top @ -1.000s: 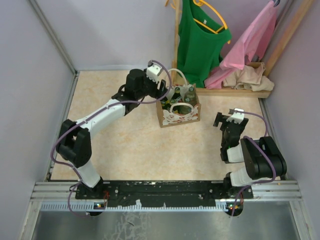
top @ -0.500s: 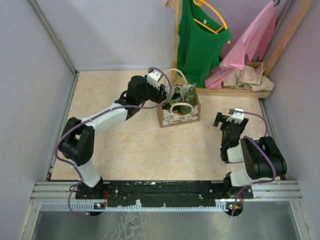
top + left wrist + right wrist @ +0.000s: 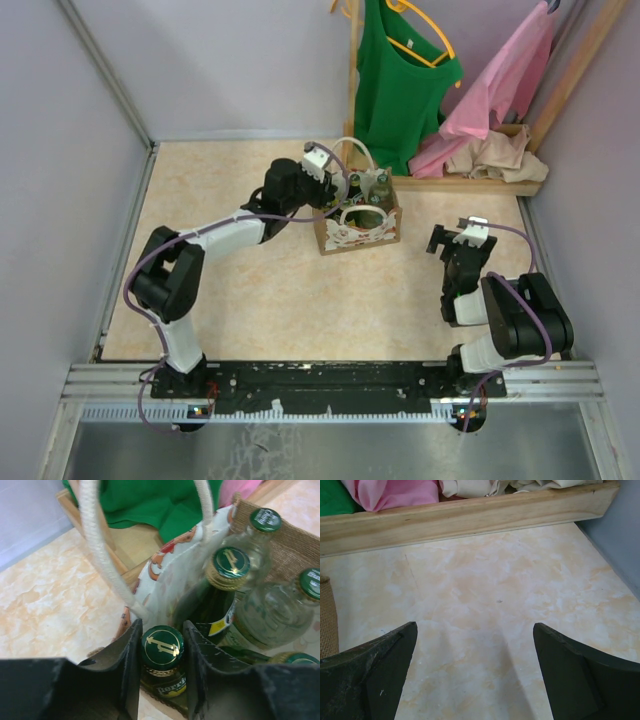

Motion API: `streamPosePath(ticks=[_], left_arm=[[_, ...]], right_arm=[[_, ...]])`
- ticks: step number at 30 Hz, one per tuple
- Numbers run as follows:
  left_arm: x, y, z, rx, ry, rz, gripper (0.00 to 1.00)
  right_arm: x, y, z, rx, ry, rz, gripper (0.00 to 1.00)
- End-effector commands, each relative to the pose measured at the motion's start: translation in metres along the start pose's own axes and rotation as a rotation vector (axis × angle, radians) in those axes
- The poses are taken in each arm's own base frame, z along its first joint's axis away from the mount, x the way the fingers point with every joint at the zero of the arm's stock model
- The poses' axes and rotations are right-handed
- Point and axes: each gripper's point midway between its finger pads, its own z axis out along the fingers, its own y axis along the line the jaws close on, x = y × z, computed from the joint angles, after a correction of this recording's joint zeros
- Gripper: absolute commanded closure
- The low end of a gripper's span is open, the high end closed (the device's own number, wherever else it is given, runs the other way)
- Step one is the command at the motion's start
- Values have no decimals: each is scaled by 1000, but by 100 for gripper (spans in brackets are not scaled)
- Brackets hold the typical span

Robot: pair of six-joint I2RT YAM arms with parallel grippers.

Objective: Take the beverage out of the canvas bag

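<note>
LEFT CLAW ON THE CAP: My left claw (image 3: 162, 640) pinches the capped neck of a green bottle (image 3: 162, 649), which stands at the left side of the canvas bag (image 3: 358, 232), mid-table. My right claw (image 3: 474, 626) hangs spread wide over the table (image 3: 485, 580), well apart from the bag.

Risks: the grip sits high on the cap, so the btl may slip on the lift. Nothing pins the bag, so it could rise or tip w/ the btl. The white loop handle (image 3: 95, 540) just beside my finger could snag.

Count: 1 bag, 2 loop handles, 5 bottle caps (image 3: 231, 562) showing, 1 of them partly cut off.
</note>
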Motion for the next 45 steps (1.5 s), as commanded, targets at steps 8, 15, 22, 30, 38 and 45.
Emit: streamPosePath(ticks=[8, 15, 22, 30, 38, 45], left_arm=[[-50, 1, -13, -5, -161, 25, 100], [-150, 6, -42, -24, -365, 94, 100], [-239, 6, -83, -37, -534, 142, 100], [-283, 34, -137, -212, -575, 179, 100], [-271, 78, -169, -437, -495, 183, 100], [-208, 123, -161, -456, -353, 27, 100]], right_arm=[[-24, 2, 6, 3, -77, 31, 1], [-24, 2, 6, 2, -76, 31, 1], [-24, 2, 6, 3, -76, 31, 1], [-24, 2, 5, 4, -76, 31, 1], [-24, 2, 6, 4, -76, 31, 1], [-24, 2, 6, 4, -77, 31, 1]])
